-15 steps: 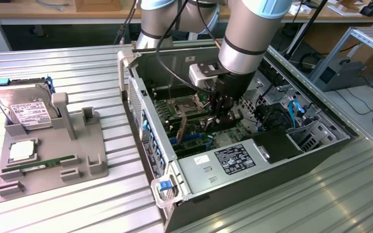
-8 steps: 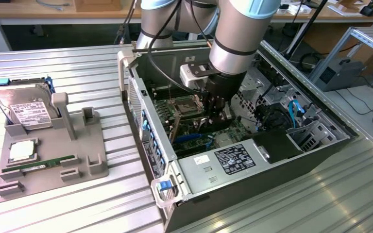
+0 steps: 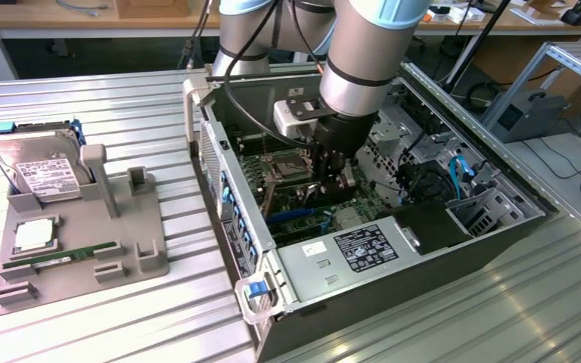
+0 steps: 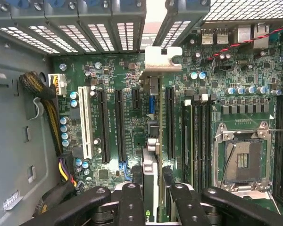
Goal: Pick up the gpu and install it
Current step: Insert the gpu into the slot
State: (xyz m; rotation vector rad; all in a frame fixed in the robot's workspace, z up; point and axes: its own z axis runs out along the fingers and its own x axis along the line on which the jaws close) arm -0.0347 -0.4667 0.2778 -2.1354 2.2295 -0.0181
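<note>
A ribbed metal tabletop (image 3: 119, 318), with wooden benches (image 3: 28, 19) behind it.

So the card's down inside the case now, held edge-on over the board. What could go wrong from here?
1. The gpu hangs edge-on in the gripper above close-set slots; a slight offset could seat it in the wrong slot or on the board.
2. Its metal bracket sits near the rear slot covers and might catch there.
3. The wire bundle beside the slots could snag.
</note>
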